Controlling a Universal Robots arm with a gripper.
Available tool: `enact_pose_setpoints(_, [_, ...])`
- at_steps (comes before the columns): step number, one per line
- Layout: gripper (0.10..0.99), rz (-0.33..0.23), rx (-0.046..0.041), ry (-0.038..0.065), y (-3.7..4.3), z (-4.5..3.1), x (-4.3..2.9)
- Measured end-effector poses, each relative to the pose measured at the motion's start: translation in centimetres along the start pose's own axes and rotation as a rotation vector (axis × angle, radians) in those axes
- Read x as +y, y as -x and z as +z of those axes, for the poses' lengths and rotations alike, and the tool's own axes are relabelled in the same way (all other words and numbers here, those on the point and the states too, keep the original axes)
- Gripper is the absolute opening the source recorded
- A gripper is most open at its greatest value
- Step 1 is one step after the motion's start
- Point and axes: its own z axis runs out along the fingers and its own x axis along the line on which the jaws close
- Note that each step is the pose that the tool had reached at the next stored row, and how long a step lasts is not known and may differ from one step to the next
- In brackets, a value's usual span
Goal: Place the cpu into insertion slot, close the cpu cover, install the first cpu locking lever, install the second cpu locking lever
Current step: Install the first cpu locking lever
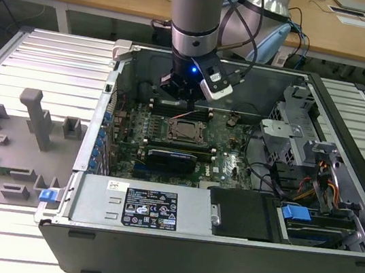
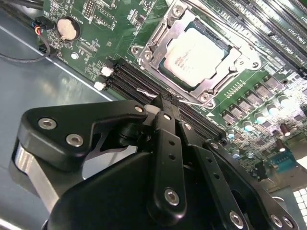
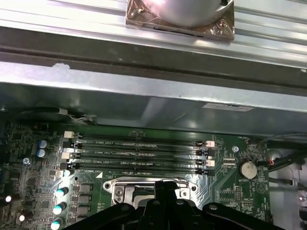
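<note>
Flanking the seated cpu (image 2: 199, 50): memory slots (image 2: 136, 79), capacitors (image 2: 247, 125), coin cell (image 2: 68, 28), tool (image 2: 163, 101).

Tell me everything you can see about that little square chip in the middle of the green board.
The cpu is a flat square chip with a pale silvery-beige, metal-looking top bearing faint print. It lies level in its socket on the green board. The silvery cpu cover lies flat around it, framing it and leaving its top exposed. The claw sits beside the socket, apart from the chip.
</note>
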Motion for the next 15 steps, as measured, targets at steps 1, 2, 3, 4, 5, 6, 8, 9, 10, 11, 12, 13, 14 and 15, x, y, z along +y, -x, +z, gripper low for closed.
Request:
enact_pose_setpoints(1, [0.106,0.004,-0.0008,-0.002,0.0,0.3,0.2])
enact_pose_setpoints(2, [0.106,0.008,-0.0017,-0.004,0.0,0.48,0.31])
enact_pose_setpoints(3, [0.106,0.014,-0.0026,-0.005,-0.01,0.67,0.41])
enact_pose_setpoints(4, [0.106,0.017,-0.0032,-0.006,-0.02,0.75,0.45])
enact_pose_setpoints(5, [0.106,0.02,-0.0039,-0.007,-0.02,0.82,0.5])
enact_pose_setpoints(6, [0.106,0.026,-0.0051,-0.008,0.0,0.93,0.57])
enact_pose_setpoints(8, [0.106,0.034,-0.0067,-0.009,0.03,1.15,0.59])
enact_pose_setpoints(9, [0.106,0.037,-0.0071,-0.01,0.04,1.21,0.59])
enact_pose_setpoints(10, [0.106,0.039,-0.0074,-0.011,0.05,1.26,0.59])
enact_pose_setpoints(11, [0.106,0.039,-0.0074,-0.011,0.05,1.26,0.58])
enact_pose_setpoints(12, [0.106,0.039,-0.0074,-0.011,0.05,1.26,0.58])
enact_pose_setpoints(13, [0.106,0.039,-0.0076,-0.011,0.05,1.27,0.58])
enact_pose_setpoints(14, [0.106,0.037,-0.0166,-0.011,-0.04,1.31,0.58])
enact_pose_setpoints(15, [0.106,0.035,-0.0255,-0.011,-0.11,1.33,0.58])
